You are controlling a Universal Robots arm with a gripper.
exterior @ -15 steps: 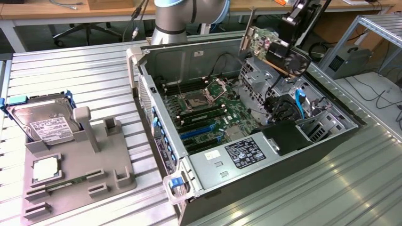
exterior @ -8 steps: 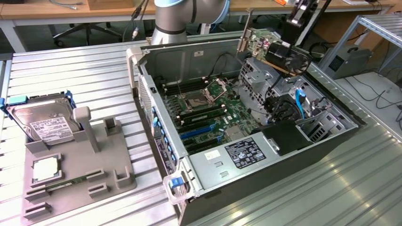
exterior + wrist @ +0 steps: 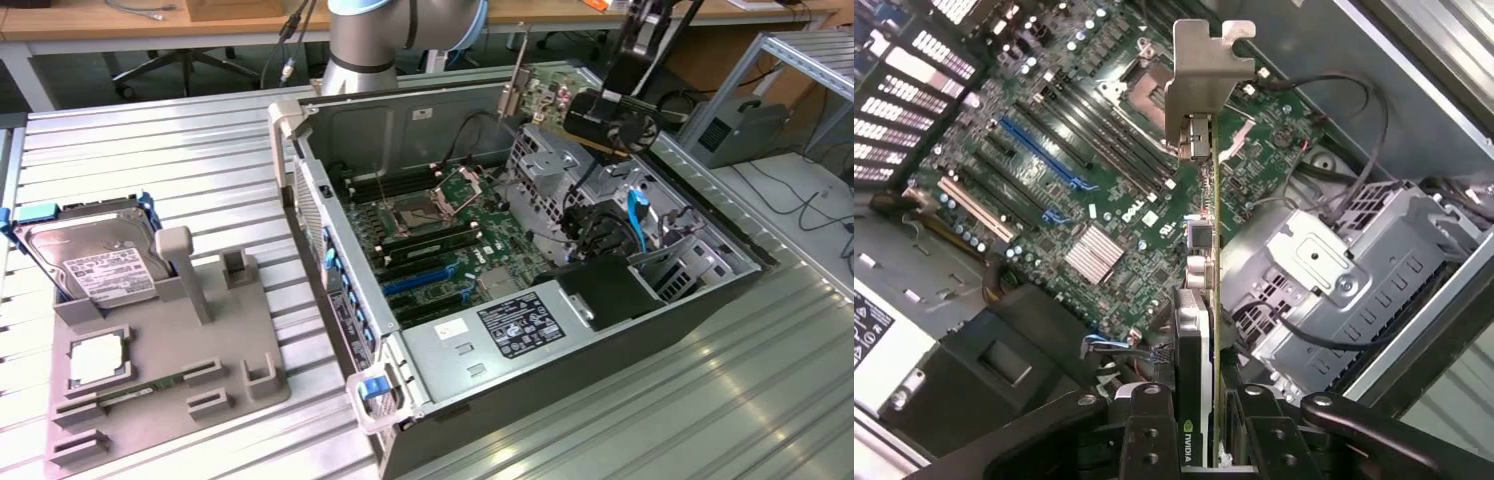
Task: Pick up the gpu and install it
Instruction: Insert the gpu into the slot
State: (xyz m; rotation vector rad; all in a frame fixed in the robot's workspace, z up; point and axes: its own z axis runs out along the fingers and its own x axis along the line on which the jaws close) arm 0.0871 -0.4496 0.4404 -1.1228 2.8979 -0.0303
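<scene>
The gpu (image 3: 538,96) hangs in the air over the far end of the open computer case (image 3: 350,330), its pale metal bracket (image 3: 511,82) on the side toward the exterior view's left. My gripper (image 3: 597,112) is shut on the card's other end. In the wrist view the gpu (image 3: 1202,262) shows edge-on, running from my gripper (image 3: 1200,432) out to the bracket (image 3: 1206,78). A black finger (image 3: 1151,432) presses on each side of it. Below the card lies the green motherboard (image 3: 1069,170) with its blue expansion slots (image 3: 1036,152).
On the exterior view's left a grey fixture (image 3: 200,352) holds a silver hard drive (image 3: 91,258), a processor chip (image 3: 99,358) and a memory stick (image 3: 134,396). Inside the case are a metal drive cage (image 3: 550,160), loose cables (image 3: 617,225) and a black shroud (image 3: 607,292).
</scene>
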